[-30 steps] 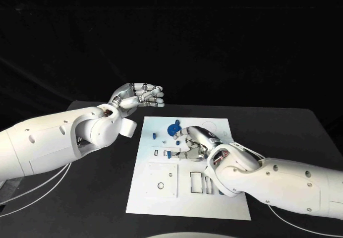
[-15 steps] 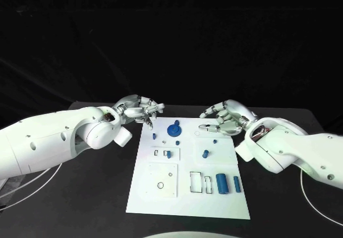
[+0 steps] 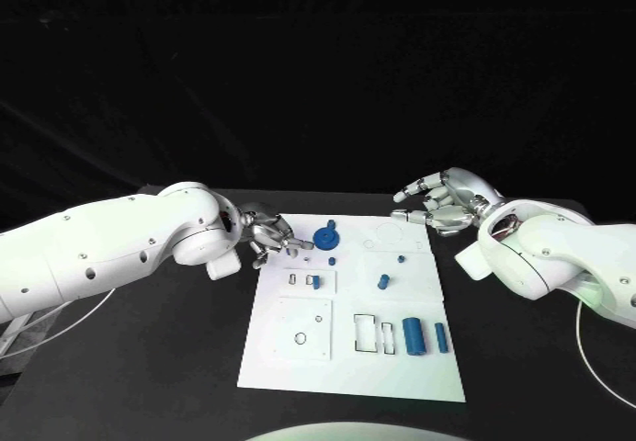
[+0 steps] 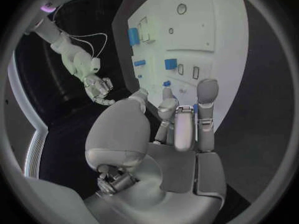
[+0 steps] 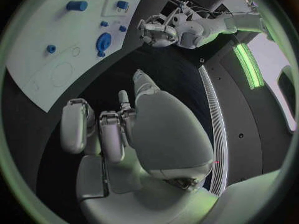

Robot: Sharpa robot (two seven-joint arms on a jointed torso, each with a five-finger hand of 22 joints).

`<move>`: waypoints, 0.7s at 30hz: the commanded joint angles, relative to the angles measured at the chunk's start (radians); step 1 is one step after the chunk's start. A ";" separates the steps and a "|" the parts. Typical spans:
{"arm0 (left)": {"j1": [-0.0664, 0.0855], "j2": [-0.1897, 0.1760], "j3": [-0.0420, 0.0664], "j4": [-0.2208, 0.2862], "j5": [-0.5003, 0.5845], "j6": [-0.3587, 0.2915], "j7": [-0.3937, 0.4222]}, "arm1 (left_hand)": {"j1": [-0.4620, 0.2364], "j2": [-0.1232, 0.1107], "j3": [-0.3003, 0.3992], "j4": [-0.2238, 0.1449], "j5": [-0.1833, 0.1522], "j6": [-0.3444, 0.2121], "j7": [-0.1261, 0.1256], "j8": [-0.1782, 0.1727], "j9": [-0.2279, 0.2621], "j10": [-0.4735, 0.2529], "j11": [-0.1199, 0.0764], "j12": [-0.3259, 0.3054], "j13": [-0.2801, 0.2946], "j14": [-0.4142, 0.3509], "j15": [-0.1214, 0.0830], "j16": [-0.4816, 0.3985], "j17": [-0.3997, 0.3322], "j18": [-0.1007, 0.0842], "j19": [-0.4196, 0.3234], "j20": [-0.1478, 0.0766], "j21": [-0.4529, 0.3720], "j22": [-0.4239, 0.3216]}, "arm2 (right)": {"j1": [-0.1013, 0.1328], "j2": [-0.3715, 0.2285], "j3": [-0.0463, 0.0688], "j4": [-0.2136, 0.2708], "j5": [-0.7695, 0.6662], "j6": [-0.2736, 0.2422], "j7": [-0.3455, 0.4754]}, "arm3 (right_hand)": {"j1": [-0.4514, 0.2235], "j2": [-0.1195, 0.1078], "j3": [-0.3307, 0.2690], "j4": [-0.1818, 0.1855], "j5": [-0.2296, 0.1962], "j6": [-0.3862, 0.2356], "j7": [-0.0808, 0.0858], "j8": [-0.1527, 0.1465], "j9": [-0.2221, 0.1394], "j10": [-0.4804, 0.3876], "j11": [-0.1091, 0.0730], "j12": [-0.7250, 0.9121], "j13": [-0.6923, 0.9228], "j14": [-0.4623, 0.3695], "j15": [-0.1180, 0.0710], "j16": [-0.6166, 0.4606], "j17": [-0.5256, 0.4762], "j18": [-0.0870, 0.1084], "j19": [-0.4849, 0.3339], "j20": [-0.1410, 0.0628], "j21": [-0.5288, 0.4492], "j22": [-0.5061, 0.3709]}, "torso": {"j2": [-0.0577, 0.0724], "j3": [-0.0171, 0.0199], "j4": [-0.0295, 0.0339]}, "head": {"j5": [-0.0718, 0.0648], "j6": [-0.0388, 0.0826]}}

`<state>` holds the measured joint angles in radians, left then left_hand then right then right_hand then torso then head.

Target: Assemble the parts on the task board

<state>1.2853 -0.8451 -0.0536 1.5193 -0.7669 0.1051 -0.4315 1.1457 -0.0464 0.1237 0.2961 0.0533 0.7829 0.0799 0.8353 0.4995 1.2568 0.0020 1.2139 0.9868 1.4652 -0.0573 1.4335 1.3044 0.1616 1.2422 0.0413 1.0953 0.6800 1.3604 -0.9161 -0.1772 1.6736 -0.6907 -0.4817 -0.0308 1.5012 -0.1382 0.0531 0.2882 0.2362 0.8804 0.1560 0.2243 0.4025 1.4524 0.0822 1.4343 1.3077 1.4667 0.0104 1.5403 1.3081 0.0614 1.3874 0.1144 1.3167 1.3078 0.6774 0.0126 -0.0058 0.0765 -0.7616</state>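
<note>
The white task board point(image 3: 299, 367) lies in the middle of the black table. A large round blue part point(image 3: 326, 241) stands near its far edge, with small blue parts point(image 3: 381, 281) below it and two blue cylinders point(image 3: 413, 335) beside empty slots near the right side. My left hand point(image 3: 272, 236) hovers low at the board's far left edge, its fingers stretched towards the round part and holding nothing point(image 4: 177, 129). My right hand point(image 3: 444, 204) hangs off the board's far right corner, fingers loosely bent and empty point(image 5: 118, 129). The round part point(image 5: 103, 41) lies apart from it.
Bare black table surrounds the board on both sides. Empty outlined slots point(image 3: 363, 333) and a raised white square plate point(image 3: 302, 333) occupy the board's near half. My two white forearms come in low from either side.
My right hand lifted off the board's middle and drew back to the far right corner, leaving a blue part there. My left hand came down from a raised pose to the board's far left edge.
</note>
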 commanded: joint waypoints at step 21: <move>0.022 0.140 -0.038 -0.079 -0.146 0.147 -0.168 | -0.023 0.035 -0.038 -0.002 -0.003 -0.035 0.003 -0.017 -0.006 -0.007 0.006 0.014 0.007 0.040 0.000 0.003 -0.002 -0.016 -0.007 0.000 0.034 0.036 | 0.003 0.048 0.000 -0.118 0.271 -0.148 0.225 | -0.015 -0.148 0.369 -0.026 -0.007 0.005 0.041 0.011 -0.048 -0.400 0.035 -1.031 -0.995 -0.361 0.052 -1.027 -0.863 0.119 -0.471 0.057 -0.913 -0.697 | 0.002 -0.0004 0.0001 | 0.003 -0.007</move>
<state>1.3051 -0.7091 -0.0913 1.4395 -0.9069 0.2218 -0.5877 1.1234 -0.0241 0.0912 0.2938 0.0533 0.7557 0.0818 0.8244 0.4941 1.2489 0.0018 1.2228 0.9918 1.4651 -0.0572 1.4335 1.3036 0.1543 1.2381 0.0374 1.1258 0.7150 1.3635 -0.8709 -0.1773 1.5586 -0.4857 -0.6038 0.1285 1.4915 -0.2824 0.4147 0.2665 0.2334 0.8820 0.1870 0.2423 0.3559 1.0474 0.1173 0.4120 0.3273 1.1085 0.0606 0.5294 0.4514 0.1700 0.9210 0.1695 0.4149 0.6199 0.6784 0.0116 -0.0052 0.0804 -0.7672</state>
